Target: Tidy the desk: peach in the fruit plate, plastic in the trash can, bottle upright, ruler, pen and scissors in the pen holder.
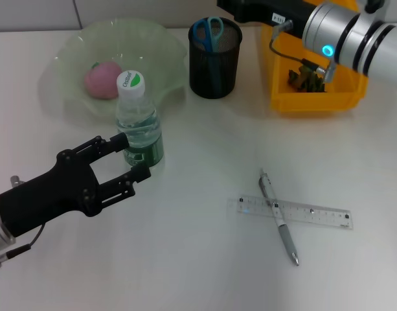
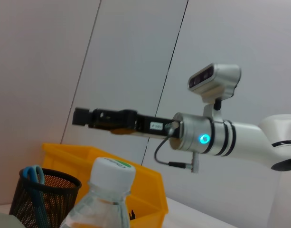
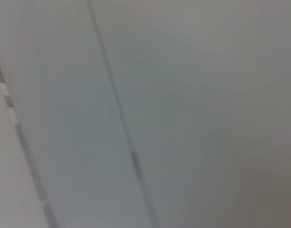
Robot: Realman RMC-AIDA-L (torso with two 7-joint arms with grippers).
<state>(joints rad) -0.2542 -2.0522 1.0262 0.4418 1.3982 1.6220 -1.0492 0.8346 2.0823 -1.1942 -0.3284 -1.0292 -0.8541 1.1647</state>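
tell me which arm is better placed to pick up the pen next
Right, probably. The pen lies across the ruler on the robot's right side. The left gripper is open just short of the upright bottle; the right gripper is up by the yellow bin.

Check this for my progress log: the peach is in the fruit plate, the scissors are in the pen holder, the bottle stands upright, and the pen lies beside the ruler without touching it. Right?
One detail is wrong. In the head view the pen lies across the ruler, crossing over it, not beside it. The rest holds: the peach sits in the fruit plate, the scissors stand in the pen holder, and the bottle is upright.
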